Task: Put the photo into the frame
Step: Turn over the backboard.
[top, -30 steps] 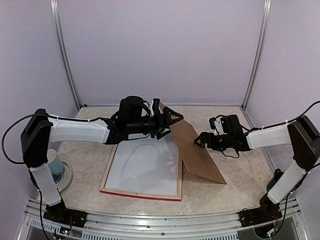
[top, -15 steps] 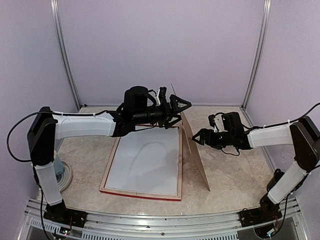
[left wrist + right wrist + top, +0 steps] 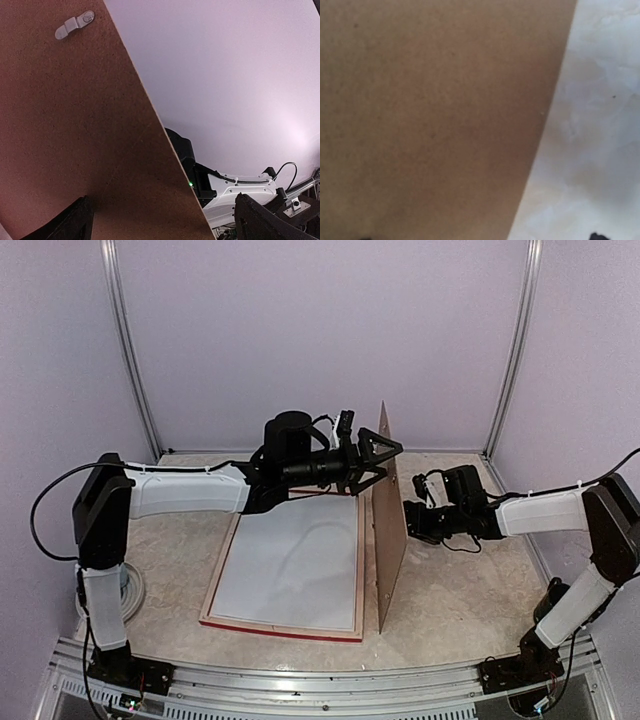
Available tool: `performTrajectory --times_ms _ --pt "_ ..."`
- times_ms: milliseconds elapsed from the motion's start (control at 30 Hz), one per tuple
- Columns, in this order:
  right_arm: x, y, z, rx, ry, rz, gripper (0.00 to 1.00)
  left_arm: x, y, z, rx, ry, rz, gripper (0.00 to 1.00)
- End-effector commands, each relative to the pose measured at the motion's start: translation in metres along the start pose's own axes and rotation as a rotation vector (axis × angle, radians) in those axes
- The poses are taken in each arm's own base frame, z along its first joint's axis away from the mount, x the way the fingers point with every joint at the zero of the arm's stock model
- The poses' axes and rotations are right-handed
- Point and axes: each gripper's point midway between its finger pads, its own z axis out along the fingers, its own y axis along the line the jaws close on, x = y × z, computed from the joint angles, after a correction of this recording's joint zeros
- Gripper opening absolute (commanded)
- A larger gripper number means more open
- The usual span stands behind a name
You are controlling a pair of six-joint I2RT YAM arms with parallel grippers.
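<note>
The frame (image 3: 285,626) lies flat on the table, pale wood edges up and a red strip along its near side. A plain white sheet (image 3: 290,560) fills it with no window showing; it looks like the photo's white side. A brown backing panel (image 3: 388,520) stands upright on its edge along the frame's right side. My left gripper (image 3: 380,462) is open at the panel's upper left face (image 3: 75,125), its jaws (image 3: 167,227) wide and not clamped. My right gripper (image 3: 412,520) is open, close against the panel's right face (image 3: 430,115).
A small white clip (image 3: 75,24) sits on the panel's face. A pale cup on a round dish (image 3: 125,585) stands at the table's left edge behind my left arm. Marble tabletop (image 3: 470,590) shows right of the panel. Purple walls and metal posts close in the back.
The panel has swung from leaning left to standing upright. My left gripper moved right with it and opened a little wider. My right gripper has barely moved.
</note>
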Motion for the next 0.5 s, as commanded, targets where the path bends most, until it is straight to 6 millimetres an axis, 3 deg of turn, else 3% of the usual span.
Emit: performTrajectory --times_ms 0,467 --pt "0.006 0.016 0.000 -0.048 0.035 -0.007 0.94 0.010 -0.009 0.009 0.047 0.036 0.011 0.97" --pt "0.002 0.027 -0.004 -0.077 0.024 -0.006 0.94 0.015 -0.003 0.009 0.046 0.042 -0.005 0.97"
